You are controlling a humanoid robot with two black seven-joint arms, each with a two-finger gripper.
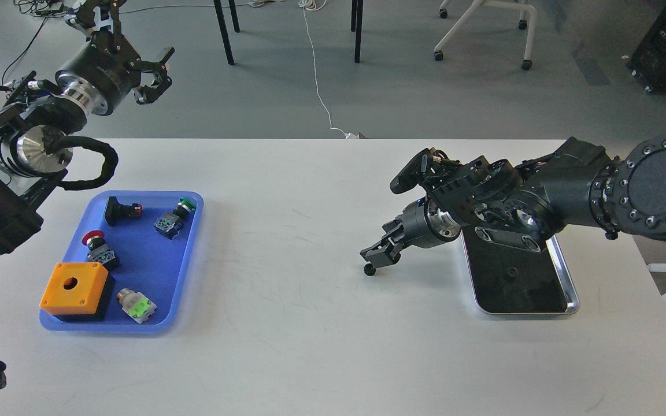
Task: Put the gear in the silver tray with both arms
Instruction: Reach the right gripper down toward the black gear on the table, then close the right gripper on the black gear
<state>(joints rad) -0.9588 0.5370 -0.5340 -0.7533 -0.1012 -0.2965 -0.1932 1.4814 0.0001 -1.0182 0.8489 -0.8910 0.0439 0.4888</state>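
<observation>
A small black gear (370, 270) lies on the white table, left of the silver tray (564, 271). The tray has a shiny rim and a dark mirror-like floor, and my right arm covers its far end. My right gripper (374, 254) is open, its fingertips just above the gear and almost touching it. My left gripper (156, 72) is open and empty, raised high beyond the table's far left edge.
A blue plastic tray (191, 254) at the left holds an orange box (74, 287) and several push-button parts. Chair and table legs stand on the floor beyond the table.
</observation>
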